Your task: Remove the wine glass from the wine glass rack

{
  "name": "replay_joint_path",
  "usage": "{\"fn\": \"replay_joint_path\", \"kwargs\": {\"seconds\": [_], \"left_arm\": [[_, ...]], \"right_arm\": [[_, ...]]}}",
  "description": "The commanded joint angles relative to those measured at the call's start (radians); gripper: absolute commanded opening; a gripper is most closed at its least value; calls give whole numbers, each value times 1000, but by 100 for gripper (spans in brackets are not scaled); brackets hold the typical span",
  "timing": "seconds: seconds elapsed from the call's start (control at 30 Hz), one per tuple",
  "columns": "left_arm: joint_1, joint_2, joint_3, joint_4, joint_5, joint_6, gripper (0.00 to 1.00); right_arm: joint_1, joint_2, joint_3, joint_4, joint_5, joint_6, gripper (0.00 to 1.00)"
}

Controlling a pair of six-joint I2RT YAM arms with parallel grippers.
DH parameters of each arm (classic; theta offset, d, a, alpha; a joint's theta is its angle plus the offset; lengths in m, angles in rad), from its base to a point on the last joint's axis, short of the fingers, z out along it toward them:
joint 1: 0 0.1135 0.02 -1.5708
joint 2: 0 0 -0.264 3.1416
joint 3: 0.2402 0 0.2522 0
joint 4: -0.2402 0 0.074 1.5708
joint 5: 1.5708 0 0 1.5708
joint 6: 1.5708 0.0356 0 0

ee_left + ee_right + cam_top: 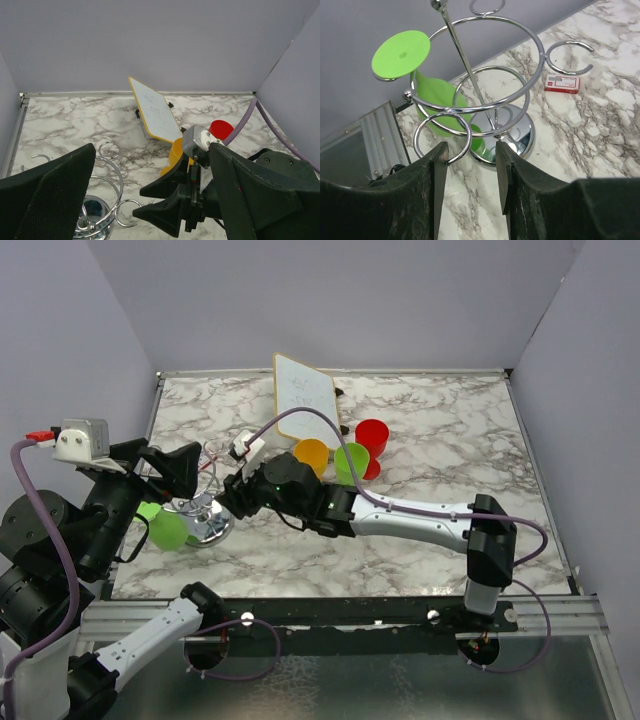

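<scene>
Fingers [436, 195] of the right gripper [470, 162] stand slightly apart, a wire ring of the wine glass rack [463, 72] at their tips; whether they touch it is unclear. The left gripper [152, 149] gapes wide, holding nothing. The green wine glass [436, 102] hangs inverted on the rack near the left edge of the marble table [430, 440], with wires partly hiding its bowl.

Centre-left of top view: left gripper [188, 472] covers part of wine glass rack [212, 527], left arm [105, 525] hides part of wine glass [168, 531].
</scene>
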State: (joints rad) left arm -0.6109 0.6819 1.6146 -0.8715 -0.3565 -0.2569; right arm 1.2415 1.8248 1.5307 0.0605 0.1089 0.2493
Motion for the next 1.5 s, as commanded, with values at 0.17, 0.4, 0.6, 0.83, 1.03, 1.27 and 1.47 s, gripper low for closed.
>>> {"fn": "replay_joint_path", "kwargs": {"seconds": [0.17,0.4,0.6,0.83,1.03,1.27,1.47], "left_arm": [[-4,19,15,-5,13,-18,98],[-3,32,8,-3,22,-26,98],[-3,42,-13,0,28,-30,98],[-3,50,-36,2,32,-40,98],[-3,51,-53,0,47,-50,98],[-3,40,-70,0,57,-66,98],[-3,37,-74,0,75,-81,98]], "right_arm": [[-82,-53,-42,10,-68,-57,45],[-137,-50,-45,12,-146,-92,45],[-190,-36,-36,10,-223,-107,46],[-250,-12,-19,18,-309,-115,47],[-280,21,32,-11,-357,-157,49],[-313,30,52,-6,-368,-201,51],[-335,58,85,-14,-383,-234,52]]}}
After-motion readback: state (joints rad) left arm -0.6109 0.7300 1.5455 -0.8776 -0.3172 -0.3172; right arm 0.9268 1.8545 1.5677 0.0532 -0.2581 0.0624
